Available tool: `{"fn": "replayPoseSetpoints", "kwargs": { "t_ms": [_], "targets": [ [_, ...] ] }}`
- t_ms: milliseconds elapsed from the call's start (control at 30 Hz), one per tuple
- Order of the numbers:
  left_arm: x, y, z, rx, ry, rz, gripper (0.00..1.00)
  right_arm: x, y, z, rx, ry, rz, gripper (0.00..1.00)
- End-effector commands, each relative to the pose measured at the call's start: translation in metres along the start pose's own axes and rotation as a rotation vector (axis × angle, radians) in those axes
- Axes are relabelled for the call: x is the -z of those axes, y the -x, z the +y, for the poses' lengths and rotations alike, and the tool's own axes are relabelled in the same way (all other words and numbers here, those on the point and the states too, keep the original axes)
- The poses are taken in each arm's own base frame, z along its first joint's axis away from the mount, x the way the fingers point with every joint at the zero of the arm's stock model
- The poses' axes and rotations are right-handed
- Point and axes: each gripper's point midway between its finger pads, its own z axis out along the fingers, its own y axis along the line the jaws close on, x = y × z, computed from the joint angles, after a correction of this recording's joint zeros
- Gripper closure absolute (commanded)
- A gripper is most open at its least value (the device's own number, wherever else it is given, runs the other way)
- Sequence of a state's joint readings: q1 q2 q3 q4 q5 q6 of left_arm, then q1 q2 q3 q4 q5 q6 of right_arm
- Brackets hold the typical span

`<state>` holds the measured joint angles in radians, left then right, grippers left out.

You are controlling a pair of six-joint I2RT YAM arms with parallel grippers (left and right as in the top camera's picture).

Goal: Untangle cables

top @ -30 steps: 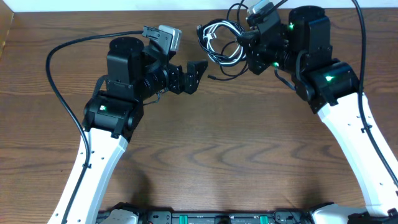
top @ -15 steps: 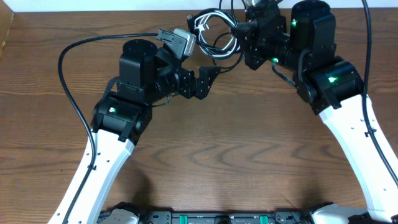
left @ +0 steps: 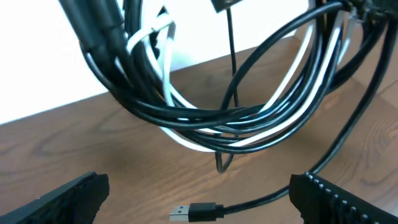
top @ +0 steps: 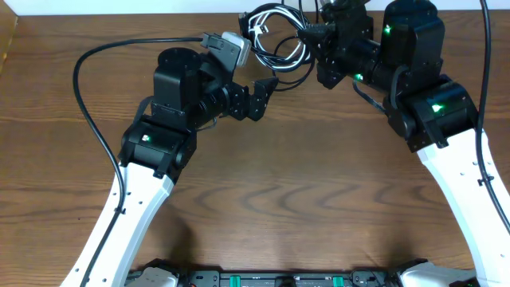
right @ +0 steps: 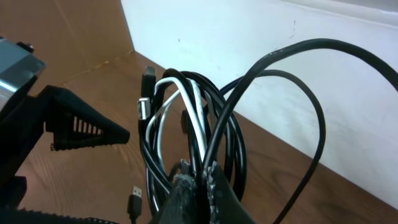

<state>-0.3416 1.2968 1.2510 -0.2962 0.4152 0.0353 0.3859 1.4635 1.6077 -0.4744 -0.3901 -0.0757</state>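
Note:
A tangled bundle of black and white cables (top: 279, 41) hangs at the far edge of the table. My right gripper (top: 316, 38) is shut on several of its strands, and in the right wrist view the loops (right: 186, 112) rise out of the pinched fingertips (right: 214, 180). A black USB plug (left: 196, 212) dangles low from the cables (left: 217, 118), high above the wood, and also shows as a plug (right: 135, 202) in the right wrist view. My left gripper (top: 263, 96) stands open just left of and below the bundle. The plug hangs just beyond its spread fingers (left: 68, 199).
The brown wooden table (top: 279, 183) ends at a white wall (right: 249, 43) right behind the bundle. A thick black arm wire (top: 88, 96) loops to the left of the left arm, and another (top: 484, 48) runs past the right arm.
The right gripper has carried the bundle farther back and up toward the wall. The left arm has followed, moving right and back until its open fingers sit under the hanging loops.

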Motion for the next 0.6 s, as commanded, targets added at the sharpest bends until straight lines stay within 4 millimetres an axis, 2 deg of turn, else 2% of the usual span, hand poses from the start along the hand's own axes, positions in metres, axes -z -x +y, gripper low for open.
{"fn": "replayPoseSetpoints", "kwargs": {
  "t_ms": [0, 167, 200, 433, 567],
  "targets": [
    [-0.002, 0.008, -0.020, -0.113, -0.124, -0.022, 0.02, 0.014, 0.024, 0.012, 0.012, 0.027, -0.060, 0.99],
    [-0.013, -0.001, -0.037, -0.103, -0.260, 0.002, 0.02, 0.014, 0.020, 0.014, 0.008, 0.039, -0.047, 0.99],
    [-0.013, -0.001, -0.049, -0.104, -0.338, -0.003, 0.02, 0.014, 0.016, 0.014, 0.020, 0.038, -0.031, 0.99],
    [-0.009, 0.012, -0.049, -0.132, -0.324, -0.053, 0.00, 0.014, 0.005, 0.010, 0.036, 0.012, 0.015, 0.99],
    [-0.008, 0.014, -0.044, -0.129, -0.290, -0.060, 0.09, 0.014, 0.002, 0.010, 0.037, 0.012, 0.026, 0.99]
  ]
}}
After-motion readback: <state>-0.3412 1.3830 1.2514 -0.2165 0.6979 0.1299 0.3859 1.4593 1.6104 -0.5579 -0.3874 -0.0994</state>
